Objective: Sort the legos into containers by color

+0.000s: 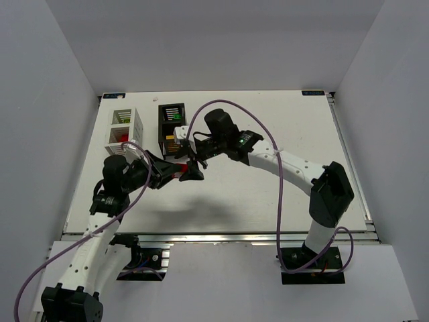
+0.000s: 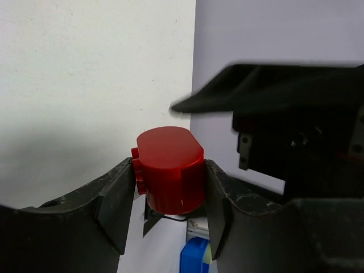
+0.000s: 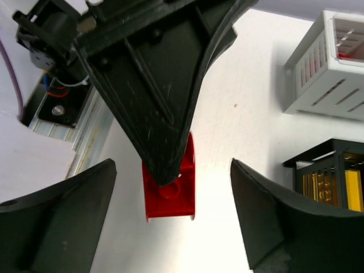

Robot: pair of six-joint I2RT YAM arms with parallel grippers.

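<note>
Though half-spread, L hand (image 2: 168, 177) round lego (image 2: 170, 159)

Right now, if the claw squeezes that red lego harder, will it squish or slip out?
Probably no squishing: the red lego looks like hard plastic, undented between the left gripper's fingers. It might slip, since its glossy top looks smooth and rounded. Likely light, being small.

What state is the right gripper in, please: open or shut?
Open: the right gripper has its fingers spread wide, clear of the red brick clamped by the left gripper.
</note>
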